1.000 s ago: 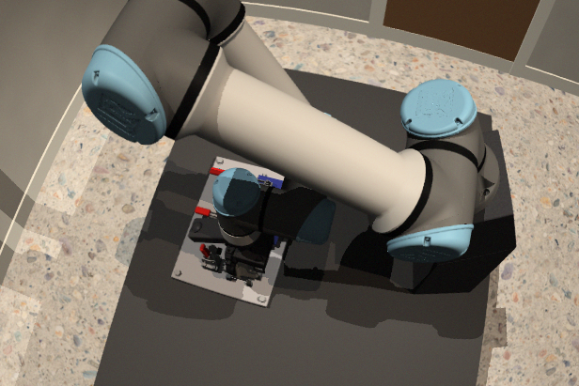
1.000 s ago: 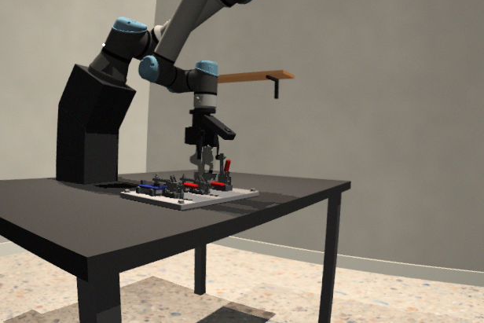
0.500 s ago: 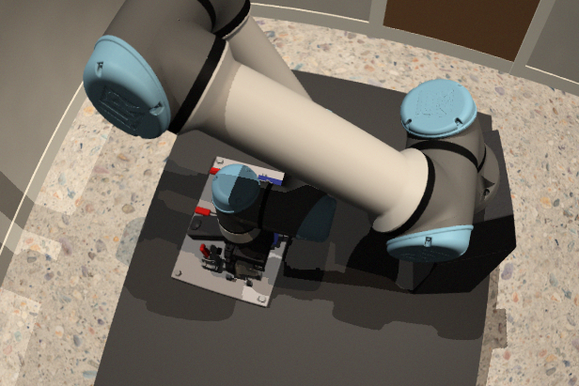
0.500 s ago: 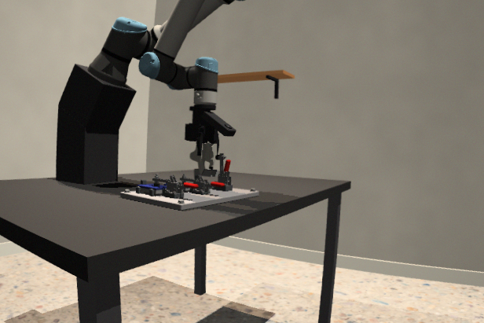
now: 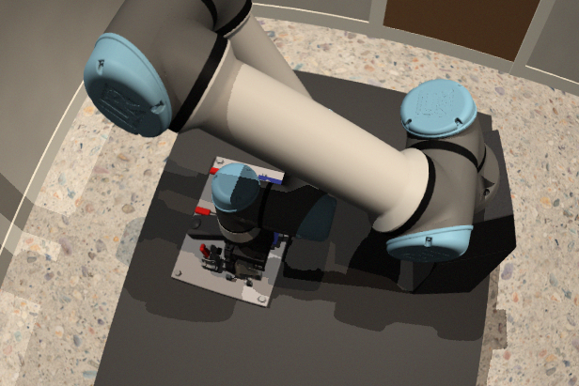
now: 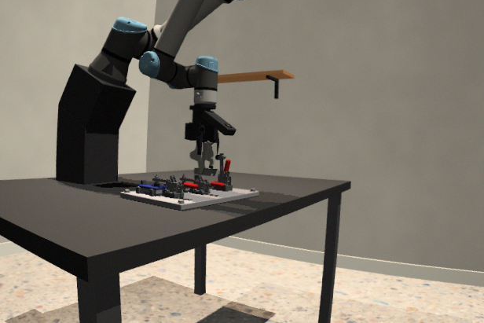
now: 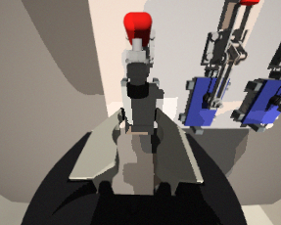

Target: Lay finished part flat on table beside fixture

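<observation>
Blue blanks (image 7: 201, 101) sit below red-tipped clamps (image 7: 137, 28) (image 6: 227, 166).Blanks (image 7: 198, 105) are blue, clamp handles (image 5: 202, 210) (image 6: 227, 166) (image 7: 137, 26) red.

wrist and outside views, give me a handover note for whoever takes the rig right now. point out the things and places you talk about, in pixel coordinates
Gripper: two-jaw black gripper (image 5: 246, 275) (image 6: 207, 169) (image 7: 139, 109), seemingly shut on the grey finished part (image 6: 206, 172), over the pale fixture plate (image 5: 195, 276) (image 6: 240, 196) (image 7: 172, 29); slot not readable.
Blanks: two blue rectangular blanks (image 5: 272, 180) (image 6: 145, 186) (image 7: 195, 105) sit in the fixture, clamp arms over them.
Done: red-handled end clamp (image 5: 203, 250) (image 6: 227, 165) (image 7: 137, 25) open; part apparently out.
Left: lay part flat on the dark table (image 5: 282, 347) (image 6: 98, 227) beside the fixture, then release; leave blanks clamped.
</observation>
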Controlling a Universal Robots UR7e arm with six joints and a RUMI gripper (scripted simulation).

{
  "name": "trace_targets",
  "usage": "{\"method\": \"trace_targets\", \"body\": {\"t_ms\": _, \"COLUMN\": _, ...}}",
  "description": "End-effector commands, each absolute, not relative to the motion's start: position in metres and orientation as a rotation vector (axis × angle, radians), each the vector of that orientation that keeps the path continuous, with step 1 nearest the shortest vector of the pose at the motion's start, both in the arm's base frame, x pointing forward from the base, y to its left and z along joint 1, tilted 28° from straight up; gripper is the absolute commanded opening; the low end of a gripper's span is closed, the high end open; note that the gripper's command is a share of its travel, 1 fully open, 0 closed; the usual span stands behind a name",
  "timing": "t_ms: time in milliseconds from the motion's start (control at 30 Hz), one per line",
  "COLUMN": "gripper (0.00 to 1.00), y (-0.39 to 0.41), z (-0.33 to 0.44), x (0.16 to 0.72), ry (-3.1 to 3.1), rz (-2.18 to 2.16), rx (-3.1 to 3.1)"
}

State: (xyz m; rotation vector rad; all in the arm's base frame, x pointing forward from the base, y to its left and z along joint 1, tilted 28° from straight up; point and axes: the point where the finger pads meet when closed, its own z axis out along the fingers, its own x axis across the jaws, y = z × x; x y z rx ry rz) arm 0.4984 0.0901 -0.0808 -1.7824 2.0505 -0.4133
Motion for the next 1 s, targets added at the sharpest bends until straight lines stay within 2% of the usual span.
{"method": "trace_targets", "body": {"t_ms": 0, "gripper": 0.0, "y": 0.09, "z": -0.08, "x": 0.498, "ry": 2.05, "rz": -0.414, "rx": -1.782}}
{"method": "trace_targets", "body": {"t_ms": 967, "gripper": 0.0, "y": 0.09, "z": -0.054, "x": 0.476, "ry": 2.05, "rz": -0.414, "rx": -1.782}}
